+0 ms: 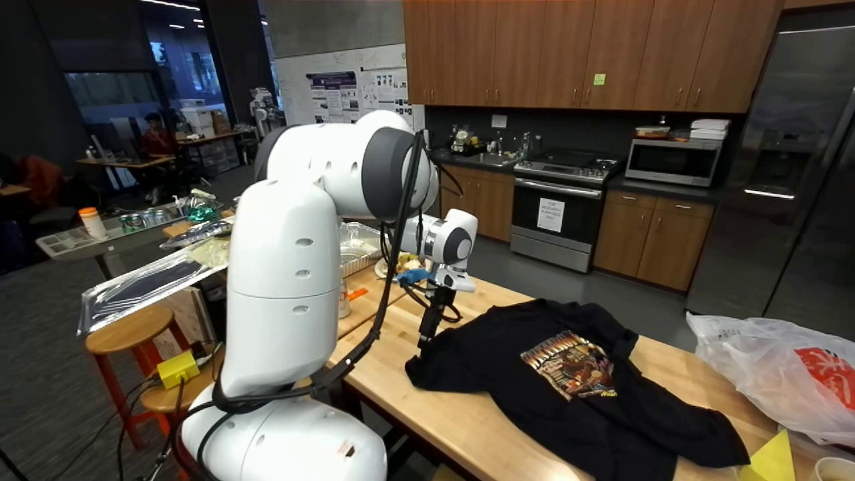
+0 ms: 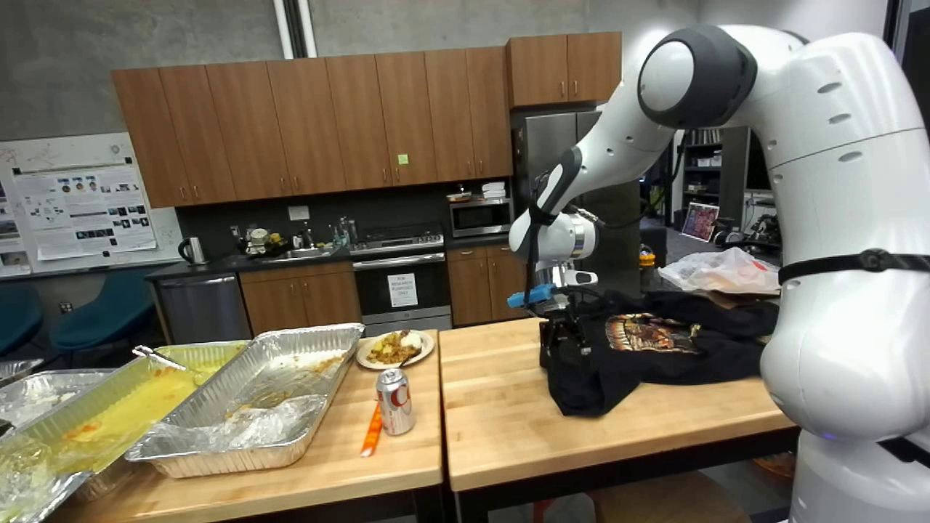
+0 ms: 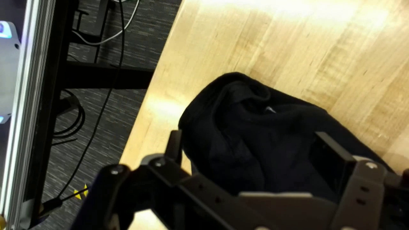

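Note:
A black shirt or sweatshirt (image 1: 494, 351) lies spread and wrinkled on the wooden table, its colourful print (image 1: 571, 364) facing up. In both exterior views, my gripper points down at one end of it, by the sleeve-like part (image 2: 581, 388). Seen from the wrist, the gripper (image 3: 247, 135) is open, with its fingers wide apart. Folded black cloth (image 3: 230, 143) fills the gap between them, not pinched. A small pale mark (image 3: 270, 109) shows on that cloth. The fingertips are clear of the table; whether they touch the cloth cannot be made out.
A wooden table (image 1: 461, 427) carries the shirt, and its edge runs close to the cloth. Beyond the shirt are a white plastic bag (image 1: 755, 374), a yellow paper piece (image 1: 771, 461) and a cup (image 1: 835, 467). Foil trays (image 2: 240, 463), a can (image 2: 394, 407) and a plate (image 2: 427, 349) occupy the adjoining table.

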